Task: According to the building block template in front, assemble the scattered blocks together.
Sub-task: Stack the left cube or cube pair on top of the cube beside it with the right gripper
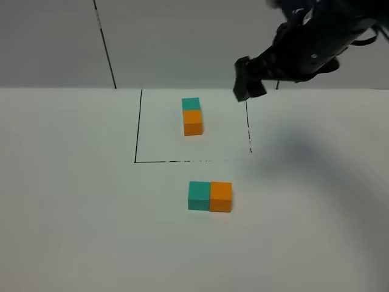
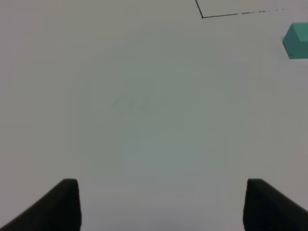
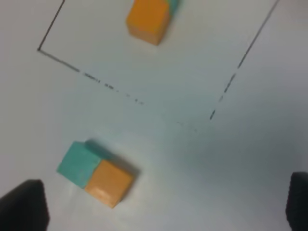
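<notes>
We find the scattered blocks side by side on the worktop (image 1: pixel 73 219). The loose teal cube (image 1: pixel 199 195) and the loose orange cube (image 1: pixel 220 197) touch along one face, just outside the near line of the black frame (image 1: pixel 138 128). The building block template (image 1: pixel 192 114) sits inside that frame, teal at the far end and orange nearer. The right claw (image 3: pixel 163 197) is raised well clear of the cubes, near the frame's far right corner in the high view, with its fingers spread wide and nothing between them. The left claw (image 2: pixel 162 197) is likewise wide open and empty, over bare worktop with only the teal cube showing at the edge of its view. We judge the joining all but done, so what remains is checking rather than carrying. The seam looks closed, but our pair runs left to right while the template runs far to near. If that direction matters, we would turn the pair as one unit. For that we would come straight down with the fingers wider than the row and close along its length, so the squeeze presses the faces together. A push from one side would likely slide these light cubes apart. Otherwise we would keep both claws high and away.
</notes>
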Action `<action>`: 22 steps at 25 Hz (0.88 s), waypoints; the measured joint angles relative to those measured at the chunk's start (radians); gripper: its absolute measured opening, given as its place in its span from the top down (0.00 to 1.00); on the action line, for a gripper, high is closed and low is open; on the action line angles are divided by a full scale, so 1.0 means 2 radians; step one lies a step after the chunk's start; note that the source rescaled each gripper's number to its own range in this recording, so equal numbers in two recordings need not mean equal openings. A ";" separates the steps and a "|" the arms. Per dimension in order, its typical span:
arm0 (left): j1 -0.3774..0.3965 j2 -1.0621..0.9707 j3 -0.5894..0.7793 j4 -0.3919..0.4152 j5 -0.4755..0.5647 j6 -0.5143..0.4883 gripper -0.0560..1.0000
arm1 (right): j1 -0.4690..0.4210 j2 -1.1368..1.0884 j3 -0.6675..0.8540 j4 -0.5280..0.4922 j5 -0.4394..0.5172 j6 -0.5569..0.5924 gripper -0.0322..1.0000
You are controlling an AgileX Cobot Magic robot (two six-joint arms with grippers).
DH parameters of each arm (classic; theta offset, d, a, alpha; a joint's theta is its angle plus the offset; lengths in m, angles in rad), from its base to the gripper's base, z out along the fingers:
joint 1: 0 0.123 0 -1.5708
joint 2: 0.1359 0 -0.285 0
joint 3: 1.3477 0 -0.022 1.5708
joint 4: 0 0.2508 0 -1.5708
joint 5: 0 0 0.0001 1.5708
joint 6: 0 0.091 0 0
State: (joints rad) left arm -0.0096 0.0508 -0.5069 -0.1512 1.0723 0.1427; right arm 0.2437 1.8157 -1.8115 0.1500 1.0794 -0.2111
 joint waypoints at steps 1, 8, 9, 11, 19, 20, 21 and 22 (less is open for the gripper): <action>0.000 0.000 0.000 0.000 0.000 0.000 0.47 | -0.006 -0.020 0.021 -0.001 -0.016 0.009 0.00; 0.000 0.000 0.000 0.000 0.000 0.000 0.47 | -0.038 -0.182 0.236 -0.008 -0.203 0.053 0.00; 0.000 0.000 0.000 0.000 0.000 0.000 0.47 | -0.039 -0.204 0.271 -0.008 -0.241 0.061 0.00; 0.000 0.000 0.000 0.000 0.000 0.000 0.47 | -0.040 -0.245 0.331 -0.009 -0.309 0.077 0.00; 0.000 0.000 0.000 0.000 0.000 0.000 0.47 | -0.040 -0.330 0.480 -0.017 -0.474 0.106 0.00; 0.000 0.000 0.000 0.000 0.000 0.000 0.47 | -0.040 -0.334 0.485 -0.021 -0.479 0.106 0.00; 0.000 0.000 0.000 0.000 0.000 0.000 0.47 | -0.040 -0.337 0.487 -0.023 -0.479 0.106 0.01; 0.000 0.000 0.000 0.000 0.000 0.000 0.47 | -0.040 -0.339 0.488 -0.024 -0.482 0.106 0.01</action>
State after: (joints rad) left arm -0.0096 0.0508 -0.5069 -0.1512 1.0723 0.1427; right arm 0.1640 1.1381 -0.8346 0.1020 0.1157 0.0000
